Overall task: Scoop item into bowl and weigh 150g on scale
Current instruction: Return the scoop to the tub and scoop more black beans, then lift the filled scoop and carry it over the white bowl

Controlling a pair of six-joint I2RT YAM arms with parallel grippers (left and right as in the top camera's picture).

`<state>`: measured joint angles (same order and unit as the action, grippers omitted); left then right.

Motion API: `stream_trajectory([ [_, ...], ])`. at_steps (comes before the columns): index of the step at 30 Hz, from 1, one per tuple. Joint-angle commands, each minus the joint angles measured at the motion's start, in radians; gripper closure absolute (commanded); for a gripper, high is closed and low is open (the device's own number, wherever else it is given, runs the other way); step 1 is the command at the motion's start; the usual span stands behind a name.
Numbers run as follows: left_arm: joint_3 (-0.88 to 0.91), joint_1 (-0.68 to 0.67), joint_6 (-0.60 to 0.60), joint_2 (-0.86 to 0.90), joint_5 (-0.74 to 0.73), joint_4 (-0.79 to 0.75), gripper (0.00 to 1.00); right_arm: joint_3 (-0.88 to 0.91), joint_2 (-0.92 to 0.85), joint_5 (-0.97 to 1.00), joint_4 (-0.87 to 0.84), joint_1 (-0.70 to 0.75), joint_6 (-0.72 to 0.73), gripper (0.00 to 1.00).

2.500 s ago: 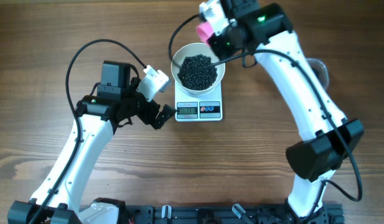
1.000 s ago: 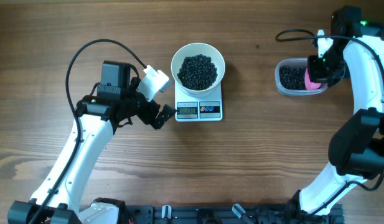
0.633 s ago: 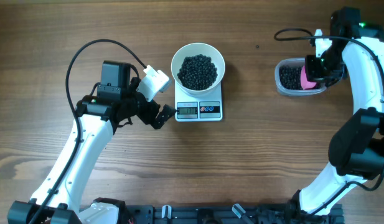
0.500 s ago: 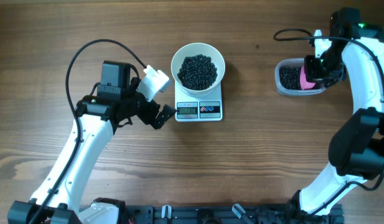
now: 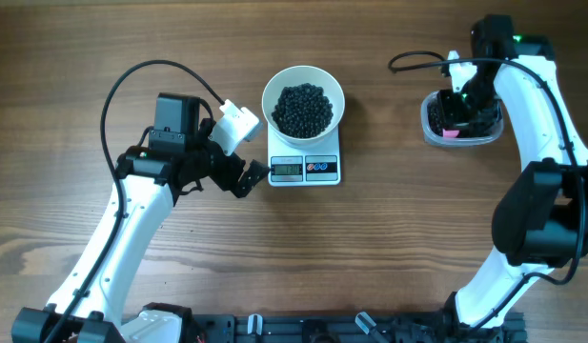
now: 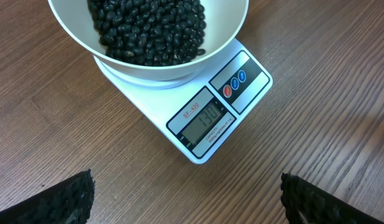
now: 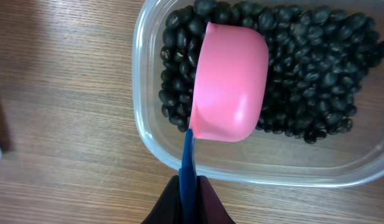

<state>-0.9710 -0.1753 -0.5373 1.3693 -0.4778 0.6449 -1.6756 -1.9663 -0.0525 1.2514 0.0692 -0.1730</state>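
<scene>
The right gripper (image 7: 190, 200) has its jaws clamped narrow on the blue handle (image 7: 188, 158) of a pink scoop (image 7: 231, 81). The scoop's cup sits just beyond the jaws, over the black beans (image 7: 316, 81) in a clear plastic tub (image 7: 139, 118). The left gripper (image 6: 187, 202) hangs with its jaws spread wide and holds nothing. The white scale (image 6: 173, 106) lies on the worktop (image 5: 389, 248) just ahead of those jaws. The white bowl (image 6: 179, 71) stands on it a little farther out, already carrying a good heap of beans (image 6: 148, 31).

The step in hand looks like loading the scoop for a top-up. The display seems to read 130, so the shortfall is modest and a partial scoop is the safer choice. It would help to push the cup's lip shallowly into the heap, away from the jaws. Then lift it level clear of the tub's near wall and carry it without tilting. Over the bowl, it should be tipped slowly so the beans trickle out and the reading can settle.

Only the left wrist view shows the display digits and the three buttons. From overhead they are too small to read. Only the right wrist view shows the grip on the handle. It shows the cup's smooth outer side, so I cannot tell whether any beans are in it. The overhead view alone shows that tub and scale stand well apart, and the loaded scoop must cross that stretch.
</scene>
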Motion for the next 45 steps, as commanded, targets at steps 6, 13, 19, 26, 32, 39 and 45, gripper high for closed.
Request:
stream_trajectory([
  [6, 0.004, 0.003, -0.005, 0.002, -0.019, -0.001, 0.00, 0.015, -0.026, -0.178, 0.048, 0.029, -0.038, 0.96],
  [13, 0.004, 0.003, -0.005, 0.002, -0.019, 0.000, 0.00, 0.015, -0.026, -0.354, 0.047, 0.139, -0.096, 0.96],
  [19, 0.004, 0.003, -0.005, 0.002, -0.019, -0.001, 0.00, 0.015, -0.026, -0.468, 0.046, 0.240, -0.120, 0.96],
  [26, 0.004, 0.003, -0.005, 0.002, -0.019, 0.000, 0.00, 0.015, -0.026, -0.525, 0.047, 0.341, -0.142, 0.96],
  [32, 0.004, 0.003, -0.005, 0.002, -0.019, -0.001, 0.00, 0.015, -0.026, -0.579, 0.051, 0.419, -0.167, 0.96],
  [39, 0.004, 0.003, -0.005, 0.002, -0.019, -0.001, 0.00, 0.015, -0.026, -0.691, 0.100, 0.449, -0.223, 0.96],
  [45, 0.004, 0.003, -0.005, 0.002, -0.019, -0.001, 0.00, 0.014, -0.026, -0.810, 0.150, 0.449, -0.272, 0.96],
])
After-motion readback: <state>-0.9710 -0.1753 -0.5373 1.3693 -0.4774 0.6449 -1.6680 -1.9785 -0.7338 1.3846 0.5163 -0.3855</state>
